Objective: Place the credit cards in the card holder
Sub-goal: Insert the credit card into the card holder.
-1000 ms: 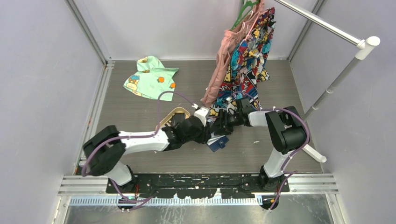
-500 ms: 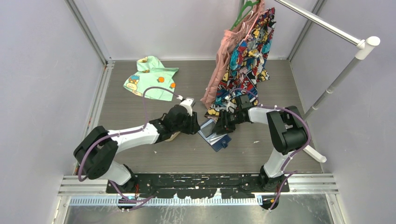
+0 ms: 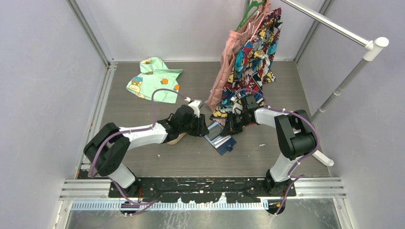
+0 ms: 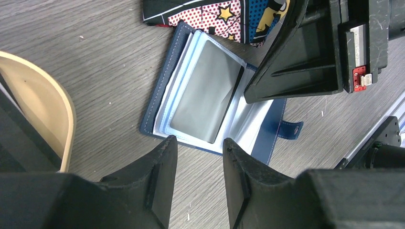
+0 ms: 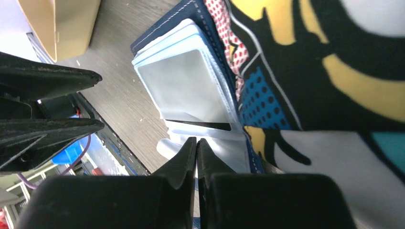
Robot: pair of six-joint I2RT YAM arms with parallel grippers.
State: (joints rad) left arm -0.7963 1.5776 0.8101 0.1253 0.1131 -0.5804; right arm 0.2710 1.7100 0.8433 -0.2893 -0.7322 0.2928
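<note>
L claw (image 4: 199, 143) pulled back vs 1 s ago, jaws apart, empty. Card holder (image 4: 205, 102) now uncovered, lying open. R claw (image 5: 196, 141) has clenched at its pocket edge.

A green printed shirt (image 3: 155, 79) lies on the desk (image 3: 267, 157) at eleven o'clock. Pink (image 3: 224, 71) and comic-print (image 3: 253, 57) garments hang at one o'clock beside a rail (image 3: 329, 24). A tan tray (image 4: 33, 95) sits near centre.
</note>
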